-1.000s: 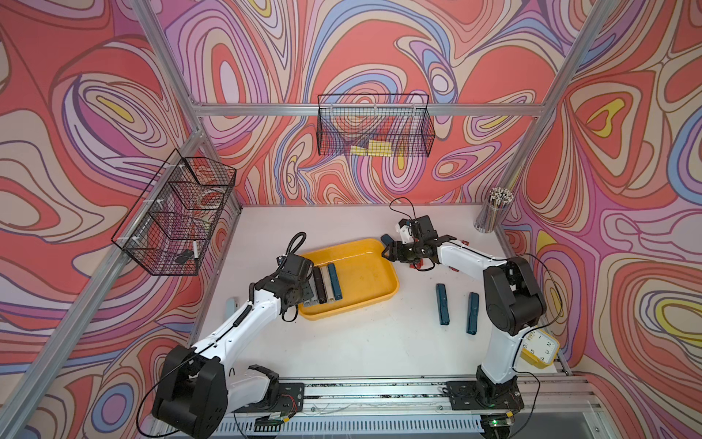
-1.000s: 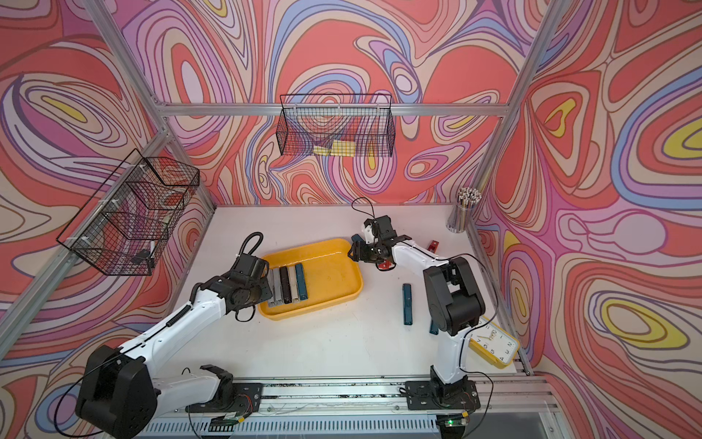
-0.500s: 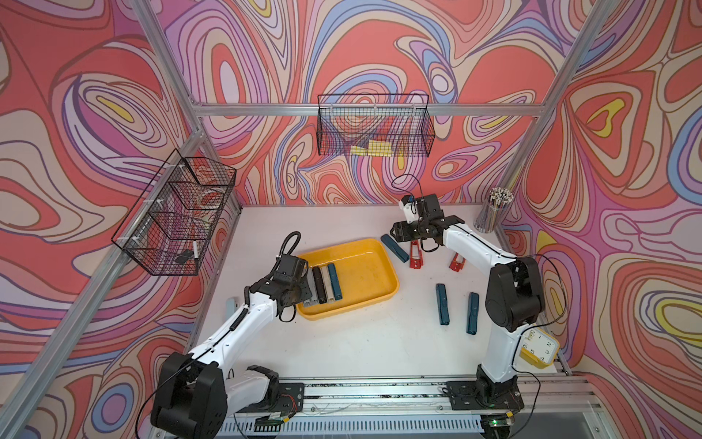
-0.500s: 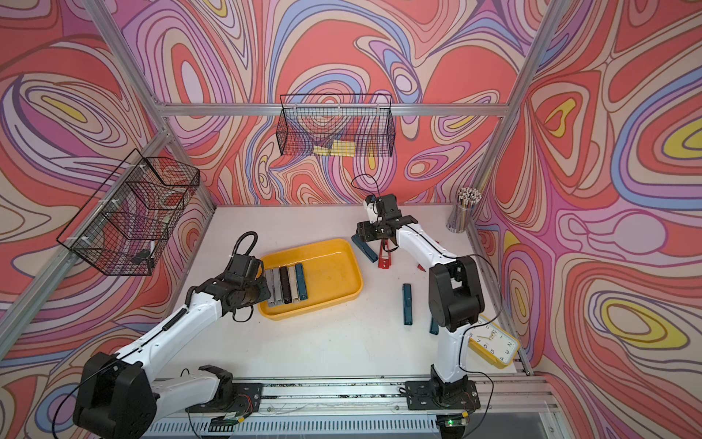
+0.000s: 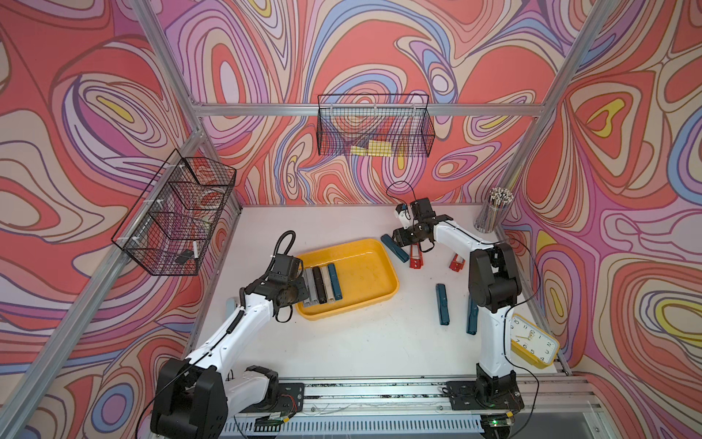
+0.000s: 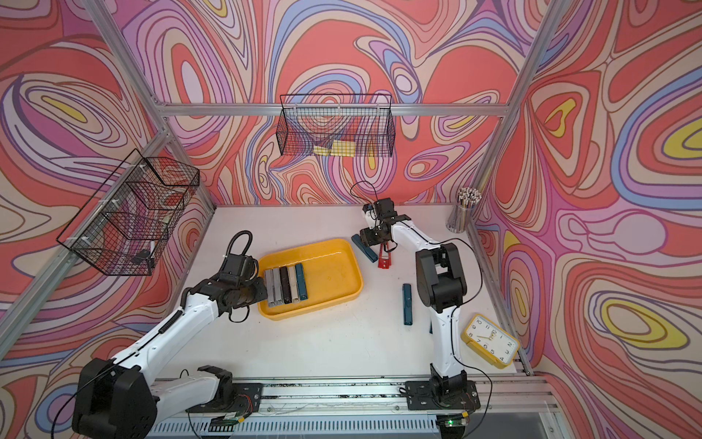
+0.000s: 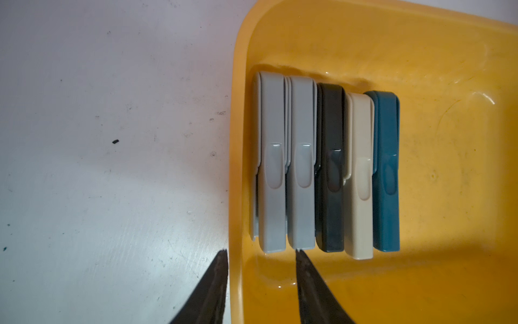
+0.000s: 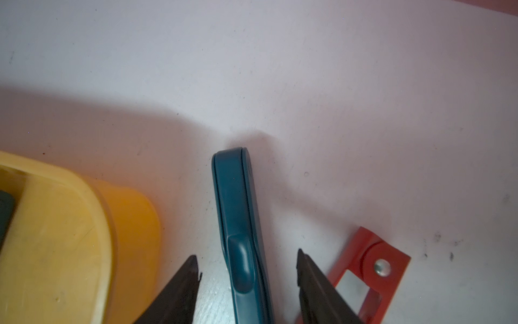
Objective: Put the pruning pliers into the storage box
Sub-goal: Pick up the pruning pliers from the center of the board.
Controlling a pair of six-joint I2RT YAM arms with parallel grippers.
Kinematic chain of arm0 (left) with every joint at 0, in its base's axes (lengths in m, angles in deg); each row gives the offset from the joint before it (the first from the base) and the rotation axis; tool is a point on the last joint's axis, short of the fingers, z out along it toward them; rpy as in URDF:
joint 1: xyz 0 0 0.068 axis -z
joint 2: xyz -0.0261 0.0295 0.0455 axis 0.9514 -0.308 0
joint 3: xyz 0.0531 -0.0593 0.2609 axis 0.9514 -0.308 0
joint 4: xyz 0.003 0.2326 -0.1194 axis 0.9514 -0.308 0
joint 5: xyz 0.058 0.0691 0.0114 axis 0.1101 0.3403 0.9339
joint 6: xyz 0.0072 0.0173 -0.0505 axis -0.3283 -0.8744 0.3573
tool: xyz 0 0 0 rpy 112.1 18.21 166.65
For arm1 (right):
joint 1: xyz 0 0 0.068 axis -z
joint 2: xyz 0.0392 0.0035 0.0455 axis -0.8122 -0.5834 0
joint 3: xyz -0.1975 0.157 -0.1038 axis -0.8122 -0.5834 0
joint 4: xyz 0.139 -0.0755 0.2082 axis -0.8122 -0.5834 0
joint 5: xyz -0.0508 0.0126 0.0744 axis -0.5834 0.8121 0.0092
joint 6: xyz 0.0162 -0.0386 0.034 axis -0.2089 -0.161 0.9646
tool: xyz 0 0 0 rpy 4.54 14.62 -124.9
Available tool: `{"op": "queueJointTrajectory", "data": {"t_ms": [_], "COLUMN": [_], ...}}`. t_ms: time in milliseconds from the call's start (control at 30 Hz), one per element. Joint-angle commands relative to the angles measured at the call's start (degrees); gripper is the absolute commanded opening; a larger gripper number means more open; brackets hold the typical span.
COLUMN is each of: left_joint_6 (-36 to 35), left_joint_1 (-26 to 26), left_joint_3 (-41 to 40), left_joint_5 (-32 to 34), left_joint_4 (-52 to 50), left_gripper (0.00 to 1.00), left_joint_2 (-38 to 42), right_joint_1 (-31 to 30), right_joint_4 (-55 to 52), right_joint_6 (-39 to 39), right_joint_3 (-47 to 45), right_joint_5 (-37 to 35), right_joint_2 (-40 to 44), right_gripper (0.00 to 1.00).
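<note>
Five pruning pliers (image 7: 329,168) lined up in storage box (image 7: 434,70).

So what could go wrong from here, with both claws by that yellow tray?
The right claw sits open around a teal bar, with a red bar close beside one finger; it might bump that, or the slim bar could slip when squeezed.
The left claw hovers above the wall of the yellow tray; going lower could knock the tray and disturb the grey bars.
</note>
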Motion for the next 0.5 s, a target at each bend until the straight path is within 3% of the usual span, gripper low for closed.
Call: {"op": "queueJointTrajectory", "data": {"t_ms": [0, 467], "left_joint_6": [-1.33, 0.02], "left_joint_1": [-0.48, -2.44], "left_joint_3": [1.45, 1.46], "left_joint_5": [0.91, 1.79], "left_joint_4": [-2.45, 0.87], "left_gripper": [0.43, 0.31], "left_joint_2": [0.14, -5.9], "right_joint_1": [-0.11, -0.13], "right_joint_4": [0.48, 0.66], "right_joint_6": [-0.22, -0.03], "right_joint_3": [-0.91, -2.61], "right_joint_5": [1.35, 2.8], "right_joint_2": [-0.24, -0.6], "right_gripper": [0.58, 0.55]}}
